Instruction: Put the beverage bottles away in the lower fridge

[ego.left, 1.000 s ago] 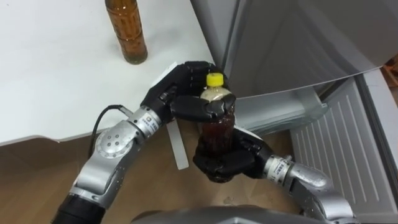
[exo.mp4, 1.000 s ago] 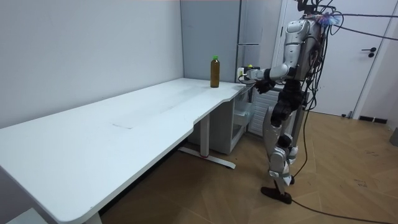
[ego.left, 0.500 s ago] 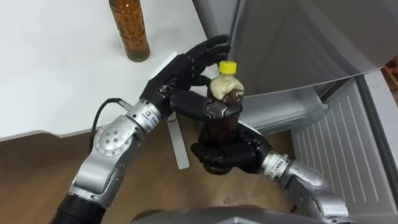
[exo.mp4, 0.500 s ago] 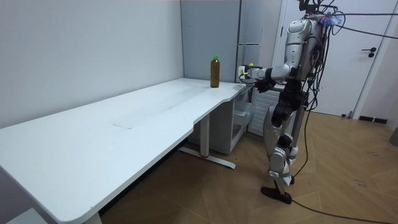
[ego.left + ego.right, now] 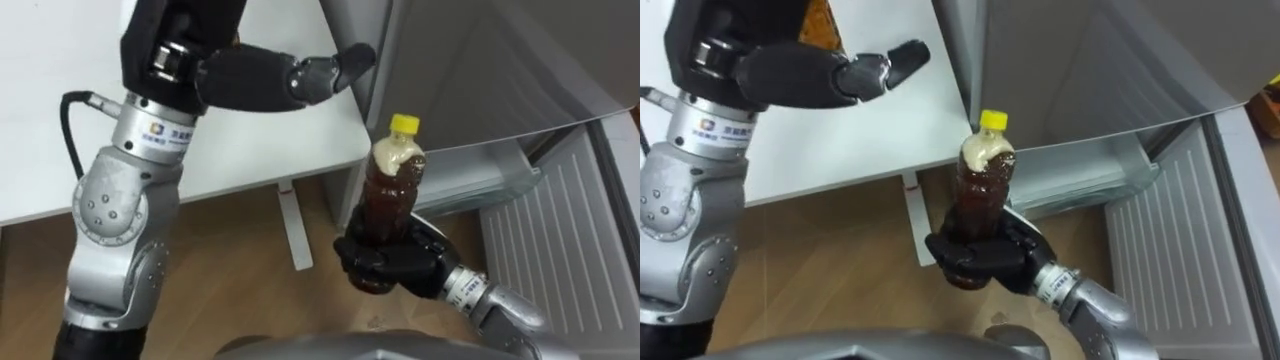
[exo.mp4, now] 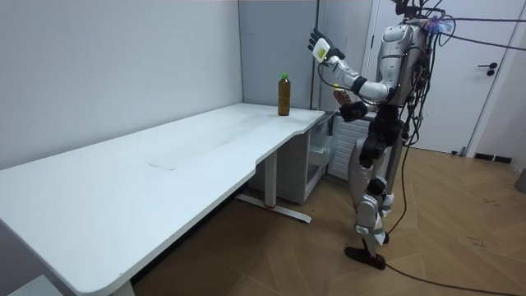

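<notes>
Fridge of grey metal (image 5: 480,70), its white ribbed lower door (image 5: 560,250) open just right of the held drink. White worktop (image 5: 260,140) carries one amber green-capped bottle (image 6: 284,94). Dark brown yellow-capped bottle (image 5: 392,190) stands upright in the right hand (image 5: 395,268), which curls round its base, nearest the fridge. Left hand (image 5: 250,75) hovers higher, fingers straight, empty. Two bottles, one fridge.

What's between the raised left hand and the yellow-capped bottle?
Nothing: the left hand and the bottle stand apart, with the white table's corner behind the gap, in the left eye view.

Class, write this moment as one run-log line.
right hand: shut on yellow-capped bottle | left hand: open, above table | green-capped bottle: on table
</notes>
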